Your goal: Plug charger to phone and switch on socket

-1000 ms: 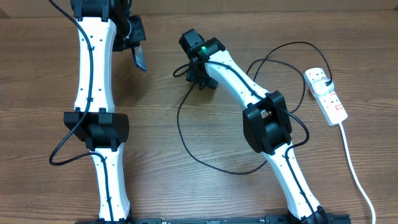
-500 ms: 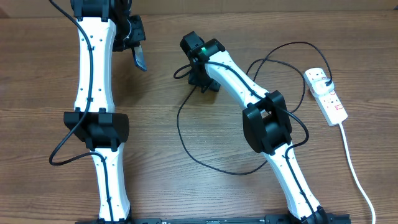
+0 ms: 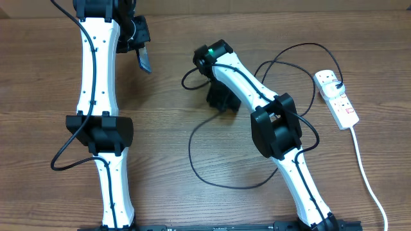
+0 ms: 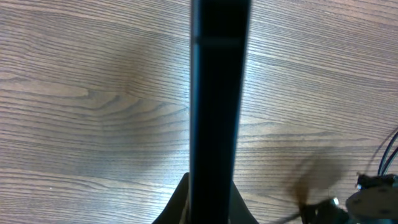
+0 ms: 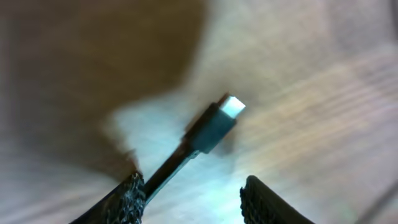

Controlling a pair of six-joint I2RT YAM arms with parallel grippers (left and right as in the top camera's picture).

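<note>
The phone (image 3: 146,61) hangs edge-on at the table's far left, with my left gripper (image 3: 137,50) shut on it. In the left wrist view the phone (image 4: 217,93) is a dark bar rising from between my left gripper (image 4: 211,214). The charger (image 3: 192,151) loops in thin black cable across the middle of the table. Its connector tip (image 5: 231,107) sticks out past my right gripper (image 5: 193,182), the cable lying against the left finger (image 5: 127,196). The jaws stand apart, much wider than the cable. From overhead the right gripper (image 3: 218,97) sits mid-table. The socket (image 3: 336,97) lies far right.
A thick white cord (image 3: 366,167) runs from the socket toward the table's near edge. A white plug (image 3: 338,85) sits in the socket, and the thin cable arcs from it behind the right arm (image 3: 276,128). The left arm (image 3: 96,96) stretches along the left side.
My right gripper has moved right and nearer, away from the phone. The charger's loop on the table has shifted with it. The left arm and the phone have not moved.
</note>
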